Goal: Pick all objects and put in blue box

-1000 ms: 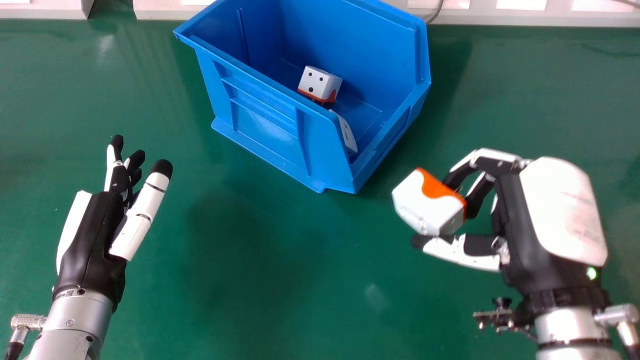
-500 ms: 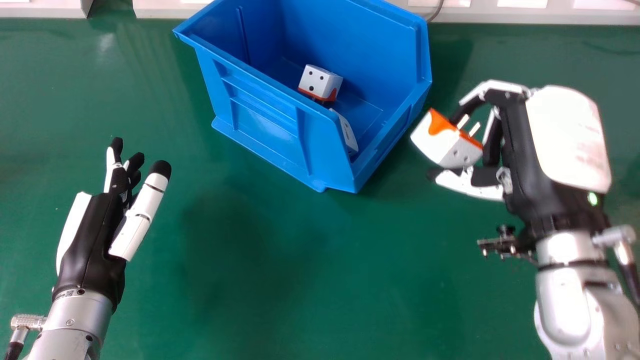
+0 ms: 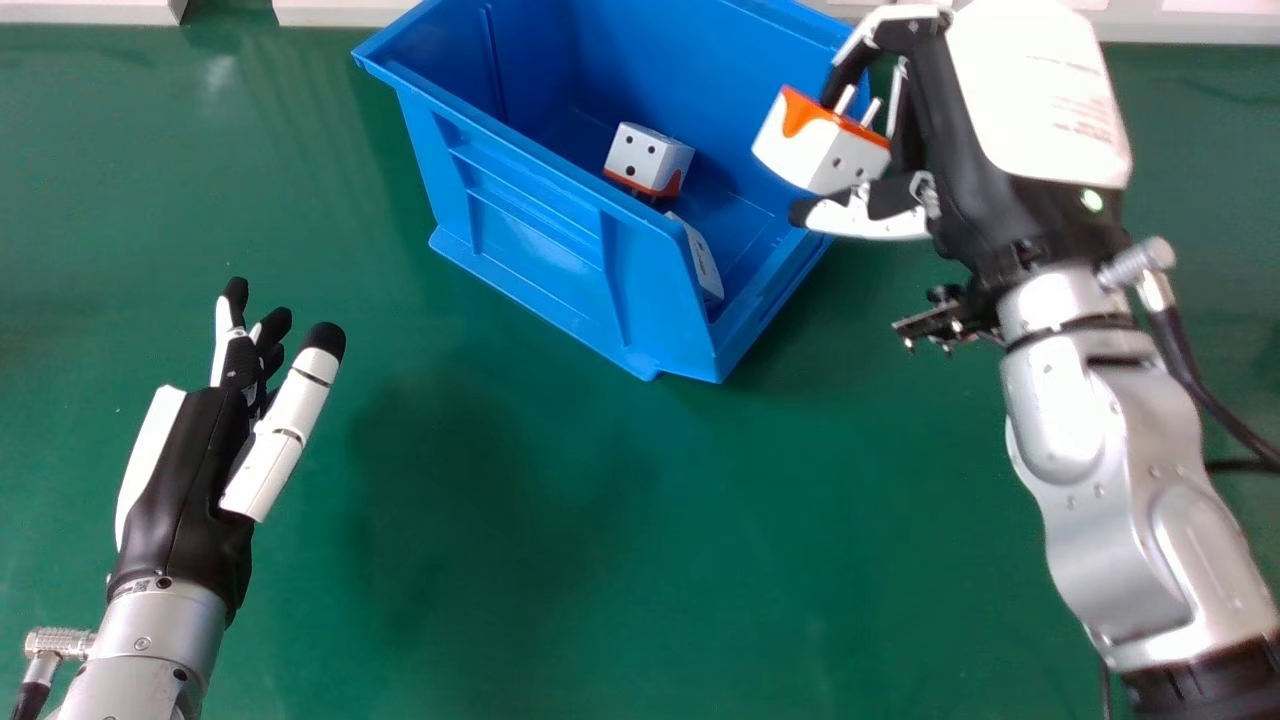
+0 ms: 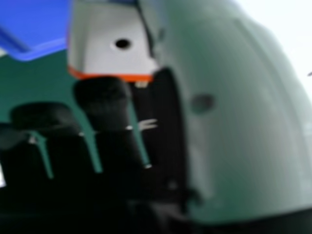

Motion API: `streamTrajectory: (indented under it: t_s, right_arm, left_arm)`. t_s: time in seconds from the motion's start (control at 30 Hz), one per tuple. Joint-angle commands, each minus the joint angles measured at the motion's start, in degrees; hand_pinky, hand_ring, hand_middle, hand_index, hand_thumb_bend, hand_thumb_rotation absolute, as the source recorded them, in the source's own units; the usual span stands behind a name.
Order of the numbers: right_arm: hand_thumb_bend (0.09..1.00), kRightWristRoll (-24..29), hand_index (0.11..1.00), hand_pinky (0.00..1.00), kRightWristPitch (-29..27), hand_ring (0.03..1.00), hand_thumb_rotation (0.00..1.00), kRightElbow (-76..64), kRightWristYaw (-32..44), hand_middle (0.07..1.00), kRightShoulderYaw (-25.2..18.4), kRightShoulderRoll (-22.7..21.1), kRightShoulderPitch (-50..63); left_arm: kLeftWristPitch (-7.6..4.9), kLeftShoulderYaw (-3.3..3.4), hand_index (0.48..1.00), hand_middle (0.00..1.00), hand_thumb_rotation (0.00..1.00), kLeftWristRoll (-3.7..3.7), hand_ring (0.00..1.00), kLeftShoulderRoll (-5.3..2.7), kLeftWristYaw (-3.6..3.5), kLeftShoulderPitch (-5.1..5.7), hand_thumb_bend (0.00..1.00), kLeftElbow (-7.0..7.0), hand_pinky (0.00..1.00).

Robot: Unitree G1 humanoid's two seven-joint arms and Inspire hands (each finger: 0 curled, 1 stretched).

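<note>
Nearest, on the green table (image 3: 600,550) side, we have the left hand (image 3: 200,470), open, fingers extended, holding nothing; its forearm is cut off at the bottom edge. Right hand (image 3: 1040,100): partly closed, fingers and thumb gripping a white-orange plug adapter (image 3: 815,150), prongs out, at the blue box's (image 3: 540,250) right side in the head view; it's well above the table. Fingertips partly hidden behind it; the right hand view crops it, one dark hole readable. Inside the box, a white piece (image 3: 700,262) is half hidden by the near wall; farther in sits a second adapter (image 3: 645,158), holes showing. Box top is cropped.
</note>
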Motion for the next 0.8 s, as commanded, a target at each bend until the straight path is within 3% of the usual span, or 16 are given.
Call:
streamTrajectory:
  t_s: [0.0, 0.1, 0.23, 0.33, 0.57, 0.77]
  right_arm:
    - [0.491, 0.04, 0.469, 0.03, 0.24, 0.076, 0.14, 0.54, -1.03, 0.132, 0.32, 0.57, -3.98]
    - [0.491, 0.41, 0.469, 0.04, 0.25, 0.08, 0.14, 4.22, -1.66, 0.135, 1.33, 1.34, -7.45]
    - [0.49, 0.41, 0.469, 0.04, 0.26, 0.082, 0.14, 11.78, -2.74, 0.142, 2.92, 2.65, -14.17]
    - [0.489, -0.46, 0.473, 0.09, 0.84, 0.152, 0.14, 16.29, -3.88, 0.231, 4.67, 3.52, -17.85]
    - [0.488, -0.43, 0.475, 0.19, 0.39, 0.266, 0.14, 27.38, -6.16, 0.343, 8.49, 5.32, -24.88]
    - [0.488, 1.56, 0.47, 0.14, -1.67, 0.203, 0.15, 34.63, -6.84, 0.286, 9.7, 6.62, -28.87]
  left_arm:
    - [-0.56, 0.5, 0.96, 0.99, 0.82, -0.66, 1.0, 0.46, -0.23, -0.09, 0.49, -0.8, 0.97]
    - [-0.52, 0.57, 0.961, 0.99, 0.82, -1.02, 1.0, 0.35, -0.33, 0.01, 0.49, -0.9, 0.97]
    - [-0.5, 0.34, 0.963, 1.0, 0.82, -0.95, 1.0, 0.39, -0.36, 0.44, 0.49, -1.57, 0.98]
    - [-0.16, 0.3, 0.963, 1.0, 0.83, -0.88, 1.0, 0.51, -0.33, 0.45, 0.5, -1.76, 0.98]
    - [0.13, 0.13, 0.963, 1.0, 0.82, -0.65, 1.0, 0.53, -0.25, 0.81, 0.5, -2.35, 0.98]
    - [0.36, -0.1, 0.962, 0.99, 0.82, -0.15, 1.0, 0.56, -0.04, 1.15, 0.5, -2.81, 0.98]
